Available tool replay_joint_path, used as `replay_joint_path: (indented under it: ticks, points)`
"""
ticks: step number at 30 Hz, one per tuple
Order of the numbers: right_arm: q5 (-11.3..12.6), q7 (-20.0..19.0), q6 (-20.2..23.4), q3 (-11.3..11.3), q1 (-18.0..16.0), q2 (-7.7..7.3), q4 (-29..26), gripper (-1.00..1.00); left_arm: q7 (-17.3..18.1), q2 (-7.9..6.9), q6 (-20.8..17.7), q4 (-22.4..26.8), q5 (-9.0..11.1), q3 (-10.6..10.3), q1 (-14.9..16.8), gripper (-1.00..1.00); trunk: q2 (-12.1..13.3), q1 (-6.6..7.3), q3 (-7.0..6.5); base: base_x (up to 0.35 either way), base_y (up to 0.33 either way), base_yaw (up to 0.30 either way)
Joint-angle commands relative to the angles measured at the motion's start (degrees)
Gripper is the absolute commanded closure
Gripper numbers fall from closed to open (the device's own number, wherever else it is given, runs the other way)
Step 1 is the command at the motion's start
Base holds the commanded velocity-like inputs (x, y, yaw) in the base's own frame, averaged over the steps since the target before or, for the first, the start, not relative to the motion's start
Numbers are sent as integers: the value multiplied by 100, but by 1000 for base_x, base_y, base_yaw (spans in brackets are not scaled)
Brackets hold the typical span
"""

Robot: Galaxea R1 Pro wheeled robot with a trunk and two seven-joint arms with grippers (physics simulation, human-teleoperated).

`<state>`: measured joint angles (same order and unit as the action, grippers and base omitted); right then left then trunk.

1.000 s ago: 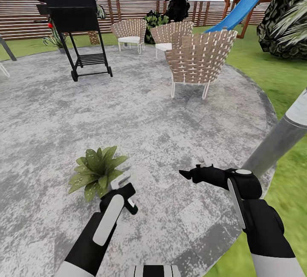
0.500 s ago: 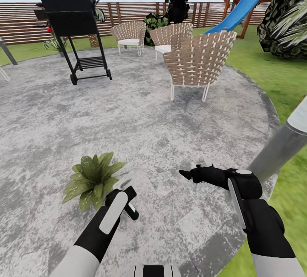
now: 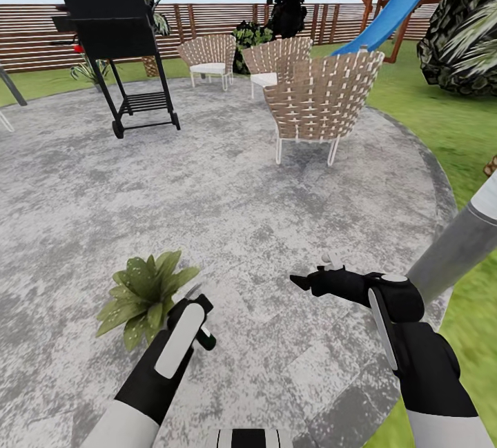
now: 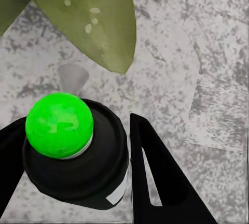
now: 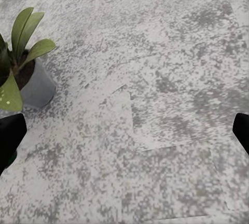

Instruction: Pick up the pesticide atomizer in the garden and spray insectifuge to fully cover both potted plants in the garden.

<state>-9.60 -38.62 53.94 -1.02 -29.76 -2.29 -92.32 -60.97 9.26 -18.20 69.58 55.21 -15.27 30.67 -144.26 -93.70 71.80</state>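
L hand (image 3: 195,315) grips pesticide atomizer (image 4: 72,151) beside potted plant (image 3: 141,290), lower left.
R hand (image 3: 314,275) spread wide, holding nothing, over patio (image 3: 228,192).

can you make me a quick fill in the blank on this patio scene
1. The left pincer is shut on the dark green pesticide atomizer bottle, beside the low green-leaved potted ____.
2. The right pincer holds ____.
3. The black wheeled grill stands on the round grey stone ____.
4. The slide by the fence is coloured ____.

Missing: plant; nothing; patio; blue
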Motion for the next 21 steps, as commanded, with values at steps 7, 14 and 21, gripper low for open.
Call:
replay_joint_path:
  ticks: [7,14,21]
  points:
    - [-63,-37,25,-4,-4,0,-1,-100,-34,-1,33,-9,233,-249,1,100,-2,1,5,-98,-47,0]
    - [-62,-32,23,-15,-4,0,5,-100,250,-58,90,30,250,-728,-12,100,-2,1,5,-57,4,0]
    - [-60,-40,69,-41,-4,-8,-5,-100,785,-123,-99,45,242,-844,-17,100,-2,1,5,-248,178,0]
